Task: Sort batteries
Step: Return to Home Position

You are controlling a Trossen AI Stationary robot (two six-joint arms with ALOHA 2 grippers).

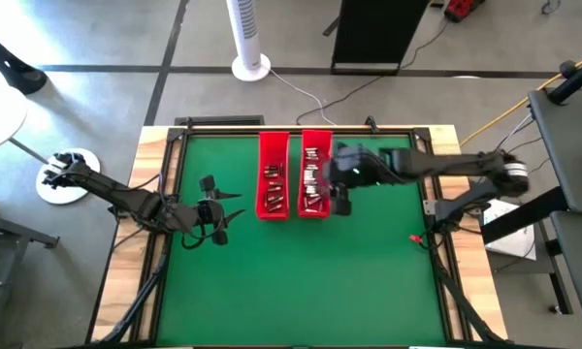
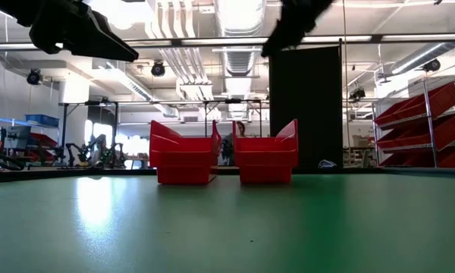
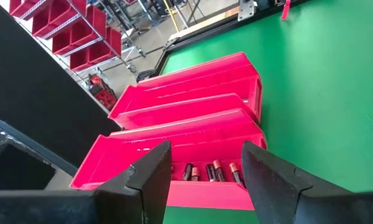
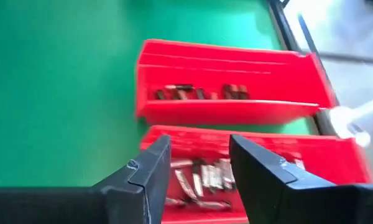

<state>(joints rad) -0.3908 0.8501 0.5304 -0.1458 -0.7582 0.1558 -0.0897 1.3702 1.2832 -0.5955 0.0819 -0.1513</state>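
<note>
Two red trays stand on the tabletop (image 1: 301, 281): the left tray (image 1: 274, 143) and, just beside it, the right tray (image 1: 316, 138). The left tray holds roughly ten dark batteries (image 4: 199, 93). Beside it, the right tray holds a larger heap of silvery batteries (image 4: 202, 177), too jumbled to count. There are two tools: the left tool (image 3: 205, 149) and the right tool (image 4: 199, 142).

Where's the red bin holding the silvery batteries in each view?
High view: silver-battery bin, the right one of the pair, mid-table.
Low view: the right-hand bin.
Left wrist view: the farther bin.
Right wrist view: the nearer bin.
Landmark: the coppery-battery bin beside it, in all four views.
</note>
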